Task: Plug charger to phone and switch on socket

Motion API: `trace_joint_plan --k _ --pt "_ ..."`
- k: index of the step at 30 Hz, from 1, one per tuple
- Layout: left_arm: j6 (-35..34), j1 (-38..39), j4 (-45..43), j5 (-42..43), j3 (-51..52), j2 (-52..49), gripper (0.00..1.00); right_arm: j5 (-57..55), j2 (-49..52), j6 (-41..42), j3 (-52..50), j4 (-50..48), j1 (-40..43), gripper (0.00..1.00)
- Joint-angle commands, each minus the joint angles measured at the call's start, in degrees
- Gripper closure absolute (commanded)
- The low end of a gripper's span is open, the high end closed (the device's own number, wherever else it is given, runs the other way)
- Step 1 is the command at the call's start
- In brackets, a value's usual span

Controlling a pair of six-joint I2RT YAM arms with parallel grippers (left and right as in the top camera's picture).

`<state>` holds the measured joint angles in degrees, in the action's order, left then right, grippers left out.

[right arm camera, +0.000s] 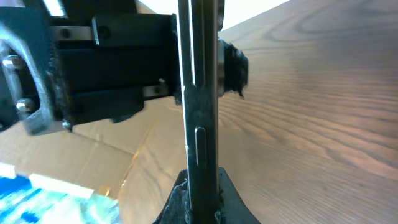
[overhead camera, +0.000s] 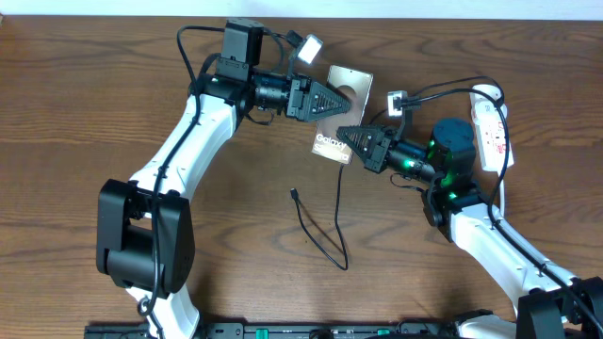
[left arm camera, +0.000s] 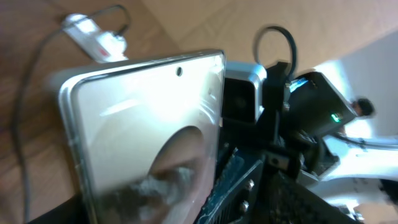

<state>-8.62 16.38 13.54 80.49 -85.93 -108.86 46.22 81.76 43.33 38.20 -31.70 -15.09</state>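
- Left tool (overhead camera: 330, 101) is closing on the phone (overhead camera: 347, 85) at its left edge. The right wrist view shows the black fingers on both faces of the slab, seen edge-on.
- Right tool (overhead camera: 350, 137) grasps the same phone at its lower edge, and the slab stands between its fingers (right arm camera: 177, 202).
- Phone sits upper centre of the overhead frame, tilted and held by the right tool.
- Charger (overhead camera: 320, 231) lies loose on the bench (overhead camera: 94, 113) below the phone. Its connector (overhead camera: 294, 194) is apart from the phone — neither tool touches it.
- Socket (overhead camera: 490, 127) lies at the upper right, beside the right arm.
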Motion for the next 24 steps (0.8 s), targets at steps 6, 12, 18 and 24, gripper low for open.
trace_joint_plan --k 6,12,18,24 --pt "0.66 2.99 0.26 9.62 -0.96 0.74 0.46 2.47 -0.52 0.98 1.01 -2.16 -0.59 0.99" --pt "0.66 4.24 0.26 9.62 -0.96 0.74 0.53 1.57 -0.52 2.73 1.01 -2.32 0.28 0.99" --pt "0.63 4.33 0.26 9.62 -0.96 0.74 0.54 0.76 -0.52 5.18 1.01 -4.52 1.66 0.99" --pt "0.63 4.33 0.26 9.62 -0.96 0.74 0.54 0.83 -0.52 8.57 1.01 -8.46 3.28 0.99"
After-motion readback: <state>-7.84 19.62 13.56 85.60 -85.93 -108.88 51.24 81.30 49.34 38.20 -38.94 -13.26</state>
